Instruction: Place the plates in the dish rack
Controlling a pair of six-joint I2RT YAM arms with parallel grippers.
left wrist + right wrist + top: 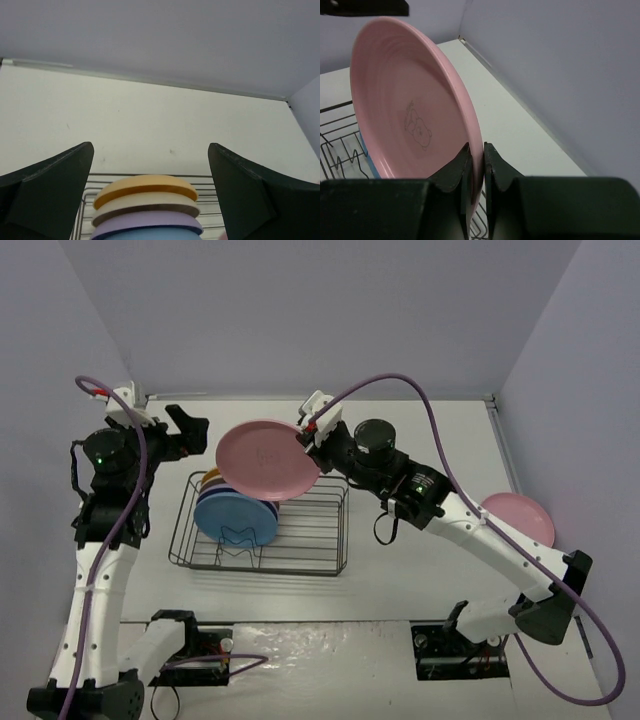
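Pink plate [265, 458] pinched by right claw [476, 152] above dish rack [312, 532].

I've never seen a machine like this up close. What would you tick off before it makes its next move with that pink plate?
1. Grip on the held pink plate: ok, the right gripper is shut on its rim.
2. State of the left gripper: ok, open and holding nothing.
3. Room in the dish rack: ok, its right part is bare wire, and the four standing plates fill the left.
4. Plate lined up with a slot: cannot tell, it hangs tilted above the rack.
5. All plates loaded: not ok, a second pink plate lies on the table to the right.
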